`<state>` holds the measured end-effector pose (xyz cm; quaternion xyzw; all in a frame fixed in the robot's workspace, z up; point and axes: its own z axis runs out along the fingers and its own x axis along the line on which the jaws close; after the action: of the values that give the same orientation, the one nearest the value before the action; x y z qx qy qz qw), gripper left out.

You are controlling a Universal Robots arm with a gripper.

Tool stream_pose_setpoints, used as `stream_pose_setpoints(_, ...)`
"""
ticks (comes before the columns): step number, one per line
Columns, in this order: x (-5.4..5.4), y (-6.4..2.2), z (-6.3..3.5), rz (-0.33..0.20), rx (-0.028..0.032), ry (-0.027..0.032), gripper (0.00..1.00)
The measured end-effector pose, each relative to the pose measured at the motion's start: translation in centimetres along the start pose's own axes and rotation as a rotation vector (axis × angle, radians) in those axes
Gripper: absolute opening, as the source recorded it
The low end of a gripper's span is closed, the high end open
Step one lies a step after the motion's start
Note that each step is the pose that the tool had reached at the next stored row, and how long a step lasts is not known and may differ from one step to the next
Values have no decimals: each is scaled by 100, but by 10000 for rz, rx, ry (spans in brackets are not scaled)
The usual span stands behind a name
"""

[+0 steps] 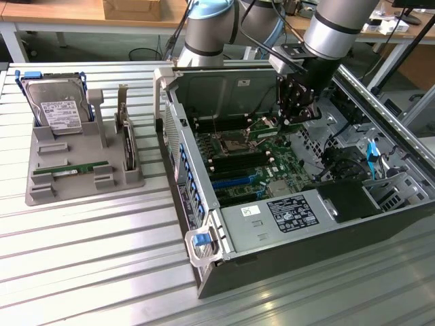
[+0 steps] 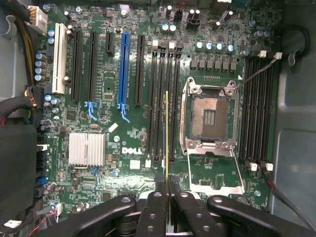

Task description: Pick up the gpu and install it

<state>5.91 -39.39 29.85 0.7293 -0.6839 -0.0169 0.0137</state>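
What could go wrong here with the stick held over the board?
1. The claw grips the memory module edge-on above a row of narrow dark slots; a slight offset could seat it in the wrong slot or on a ridge.
2. The open CPU socket lies right beside those slots, so a slip could strike it.
3. A thin cable crosses nearby and could snag.

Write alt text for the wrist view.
The gripper is shut on a memory module, a thin stick seen edge-on, held over the long black memory slots of a green Dell motherboard. An empty CPU socket sits beside those slots, with a blue expansion slot and a silver heatsink farther off.
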Motion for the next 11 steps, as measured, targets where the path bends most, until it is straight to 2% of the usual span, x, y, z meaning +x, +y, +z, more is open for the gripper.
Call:
stream_pose_setpoints(7, 47, 155, 69, 1, 0, 9, 13)
stream_pose_setpoints(11, 67, 202, 107, 10, -1, 25, 13)
